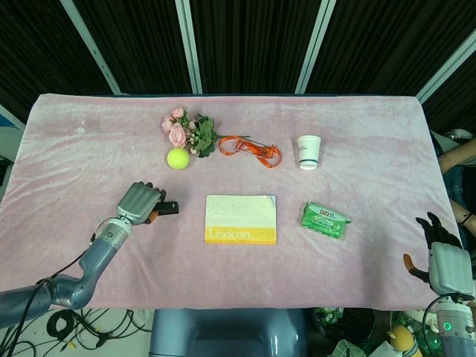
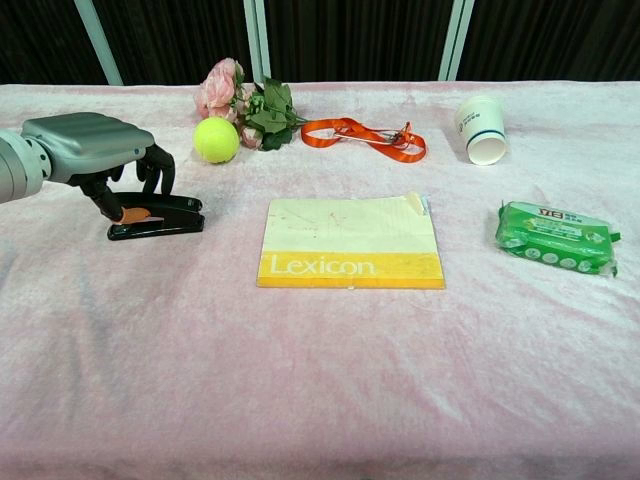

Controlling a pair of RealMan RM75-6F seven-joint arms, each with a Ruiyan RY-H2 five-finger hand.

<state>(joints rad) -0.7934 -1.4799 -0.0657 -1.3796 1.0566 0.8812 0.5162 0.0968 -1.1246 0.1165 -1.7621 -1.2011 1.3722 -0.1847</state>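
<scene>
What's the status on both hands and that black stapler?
Left hand over black stapler, fingers touching it, stapler on the cloth. Right hand open, at table edge. Tennis ball nearby, apart.

Table (image 1: 357, 282) draped in pink velvety cloth; behind it, black curtains (image 1: 253, 44) between pale slanted posts (image 1: 190, 44).

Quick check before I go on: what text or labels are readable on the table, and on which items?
"Lexicon": white letters on the yellow band of the notepad.
Green wipes packet: a red and white label, too small to read.
Paper cup: only a blue band, no legible text.
</scene>
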